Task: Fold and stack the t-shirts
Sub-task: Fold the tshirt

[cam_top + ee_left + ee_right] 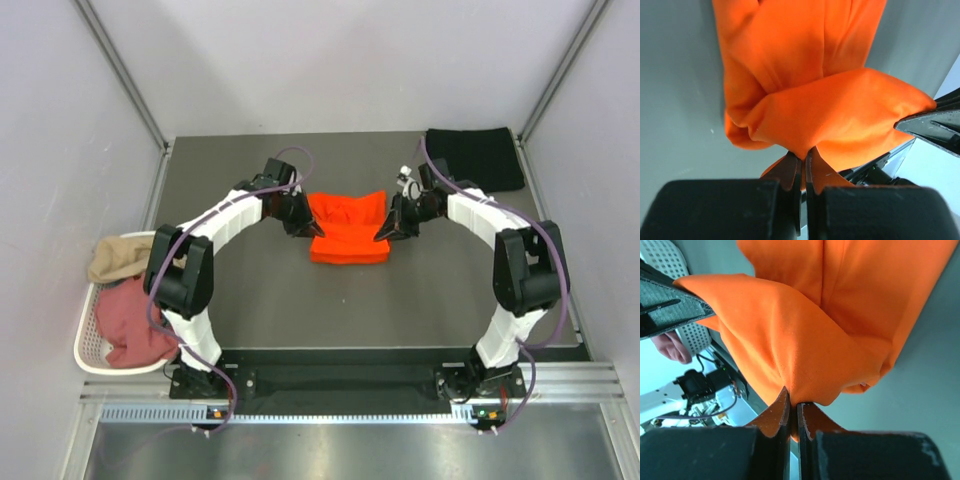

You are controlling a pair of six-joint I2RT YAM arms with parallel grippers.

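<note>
The bright orange t-shirt point(347, 228) lies partly folded in the middle of the table. My left gripper point(311, 233) is shut on its left edge, pinching a fold of orange cloth point(830, 115). My right gripper point(382, 234) is shut on its right edge, pinching a fold of orange cloth point(805, 350). The near part of the shirt is doubled over between the two grippers. A black t-shirt point(478, 156) lies folded at the far right corner of the table. A tan shirt point(120, 257) and a dusty pink shirt point(132, 321) sit crumpled in the basket.
A white slotted plastic basket point(88, 340) stands off the table's left edge and also shows in the right wrist view point(675, 270). Grey walls close in the table on three sides. The arm bases stand at the near edge.
</note>
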